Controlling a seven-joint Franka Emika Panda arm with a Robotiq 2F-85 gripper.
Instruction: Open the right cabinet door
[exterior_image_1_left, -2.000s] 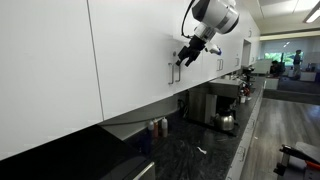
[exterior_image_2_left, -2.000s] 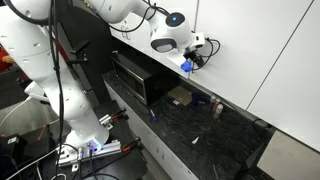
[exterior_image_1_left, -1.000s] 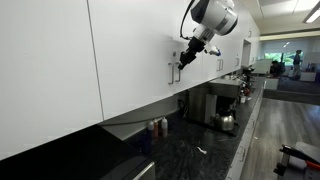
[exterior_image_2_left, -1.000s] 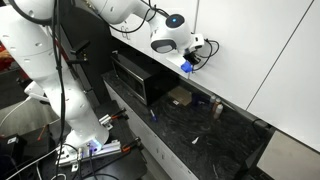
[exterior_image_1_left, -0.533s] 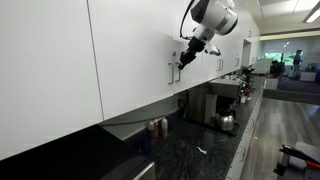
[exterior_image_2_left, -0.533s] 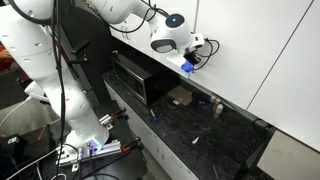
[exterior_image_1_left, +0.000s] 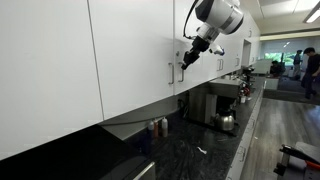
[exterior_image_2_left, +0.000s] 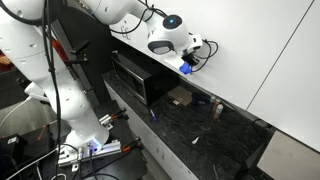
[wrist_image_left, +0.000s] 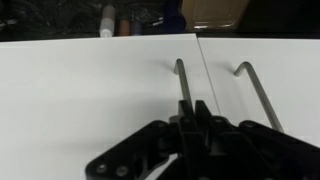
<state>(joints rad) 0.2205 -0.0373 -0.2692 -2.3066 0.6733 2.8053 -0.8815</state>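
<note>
1. white gloss all along the wall: a row of upper cabinets, and the right cabinet door (exterior_image_1_left: 201, 75) sits far down the row in an exterior view, just past a wider door (exterior_image_1_left: 130, 60).
2. gripper (exterior_image_1_left: 186, 61) is right up at that door's near edge, reaching in from the white arm (exterior_image_1_left: 218, 16) above and to the right.
3. over to the wrist view, which stands upside down with counter clutter along its top: the slim silver handle (wrist_image_left: 183, 78) runs straight into the dark fingers (wrist_image_left: 200, 112).
4. fingertips are drawn together in the middle of the frame, clamped around the bar's end.
5. a second silver handle (wrist_image_left: 256, 92) stands just beside it, across the thin seam on the wider door, and nothing touches it.
6. door faces look slightly uneven across that seam, so the right cabinet door looks just ajar.
7. below the cabinets, a dark speckled counter (exterior_image_1_left: 195, 150) with bottles (exterior_image_1_left: 157, 126) against the wall and a black appliance (exterior_image_1_left: 205, 103) farther along.
</note>
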